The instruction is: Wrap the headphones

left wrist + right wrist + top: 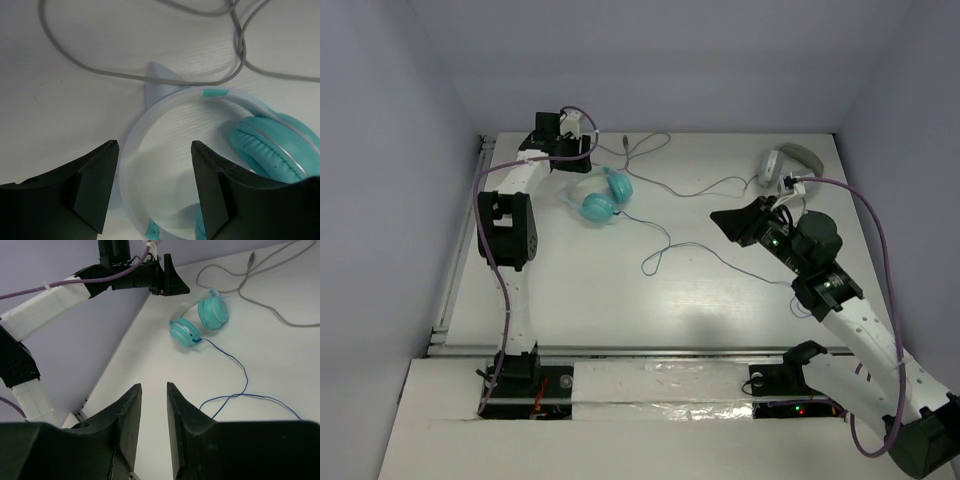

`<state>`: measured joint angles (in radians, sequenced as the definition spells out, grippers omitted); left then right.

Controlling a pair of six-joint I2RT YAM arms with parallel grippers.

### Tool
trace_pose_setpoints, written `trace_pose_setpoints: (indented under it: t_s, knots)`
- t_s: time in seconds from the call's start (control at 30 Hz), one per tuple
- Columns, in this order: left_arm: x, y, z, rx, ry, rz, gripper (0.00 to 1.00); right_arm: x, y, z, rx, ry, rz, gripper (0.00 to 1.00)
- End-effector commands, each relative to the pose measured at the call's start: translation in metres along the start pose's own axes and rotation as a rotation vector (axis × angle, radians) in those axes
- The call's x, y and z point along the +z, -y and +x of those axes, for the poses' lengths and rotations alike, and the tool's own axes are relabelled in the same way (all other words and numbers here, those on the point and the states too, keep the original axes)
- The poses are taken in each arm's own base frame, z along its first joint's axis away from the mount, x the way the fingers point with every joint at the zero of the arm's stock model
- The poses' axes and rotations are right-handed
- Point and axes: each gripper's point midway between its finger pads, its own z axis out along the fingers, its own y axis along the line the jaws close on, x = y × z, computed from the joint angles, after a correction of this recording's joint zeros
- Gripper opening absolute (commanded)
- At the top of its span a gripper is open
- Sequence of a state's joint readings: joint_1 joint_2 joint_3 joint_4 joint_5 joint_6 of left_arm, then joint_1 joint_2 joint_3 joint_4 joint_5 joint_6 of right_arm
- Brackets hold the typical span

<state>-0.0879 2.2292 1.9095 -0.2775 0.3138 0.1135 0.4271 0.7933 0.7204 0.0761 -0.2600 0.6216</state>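
The headphones [603,198] lie at the back left of the table, with two teal ear cups, a pale headband [570,192] and a thin blue cable [660,255] trailing right. My left gripper [575,152] is open and hovers just above the headband. In the left wrist view the left gripper [155,150] straddles the headband [170,100], with an ear cup [272,147] at the right. My right gripper [722,222] is open by a narrow gap, empty, and raised right of the blue cable. The right wrist view shows the right gripper [153,386], the headphones [200,322] and the cable [242,372].
Grey-white headphones [786,163] lie at the back right. Their grey cable [680,188] loops across the back of the table, passing just behind the teal headband [100,72]. Side walls stand close on the left and right. The table's front edge runs by the arm bases.
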Motion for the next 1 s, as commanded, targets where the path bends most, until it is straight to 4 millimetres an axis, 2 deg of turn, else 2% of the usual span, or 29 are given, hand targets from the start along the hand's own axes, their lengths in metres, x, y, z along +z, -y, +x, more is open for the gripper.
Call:
trace_pose_setpoints:
  t_s: [0.0, 0.13, 0.17, 0.37, 0.53, 0.67, 0.77, 0.8, 0.83, 0.9, 0.97]
  knots:
    - [0.002, 0.008, 0.001, 0.043, -0.004, 0.062, 0.57, 0.004, -0.002, 0.001, -0.009, -0.005, -0.014, 0.33]
    - [0.018, -0.003, 0.02, 0.034, -0.044, 0.02, 0.57, 0.005, 0.002, 0.005, -0.008, -0.011, -0.004, 0.33]
    - [0.02, -0.011, 0.022, 0.025, -0.045, 0.0, 0.58, 0.006, 0.002, 0.007, -0.006, -0.016, -0.009, 0.33]
    - [0.031, -0.017, 0.028, 0.015, -0.04, -0.017, 0.58, 0.009, 0.005, 0.009, -0.007, -0.028, 0.0, 0.34]
    - [0.039, -0.018, 0.051, 0.01, -0.086, -0.016, 0.56, 0.012, 0.008, 0.007, -0.01, -0.023, 0.017, 0.34]
    - [0.037, -0.019, 0.058, -0.002, -0.087, -0.027, 0.54, 0.012, 0.009, 0.007, -0.014, -0.022, 0.02, 0.34]
    - [0.033, -0.019, 0.057, -0.001, -0.079, -0.035, 0.45, 0.011, 0.01, 0.006, -0.016, -0.018, 0.026, 0.34]
    - [0.032, -0.021, 0.06, -0.012, -0.091, -0.047, 0.31, 0.011, 0.009, 0.005, -0.018, -0.015, 0.025, 0.33]
    - [0.031, -0.024, 0.059, -0.017, -0.094, -0.068, 0.24, 0.011, 0.01, 0.006, -0.017, -0.017, 0.027, 0.33]
    - [0.028, -0.024, 0.061, -0.035, -0.097, -0.081, 0.17, 0.01, 0.009, 0.006, -0.018, -0.021, 0.025, 0.33]
    - [0.024, -0.026, 0.063, -0.054, -0.108, -0.099, 0.15, 0.01, 0.009, 0.006, -0.02, -0.023, 0.024, 0.33]
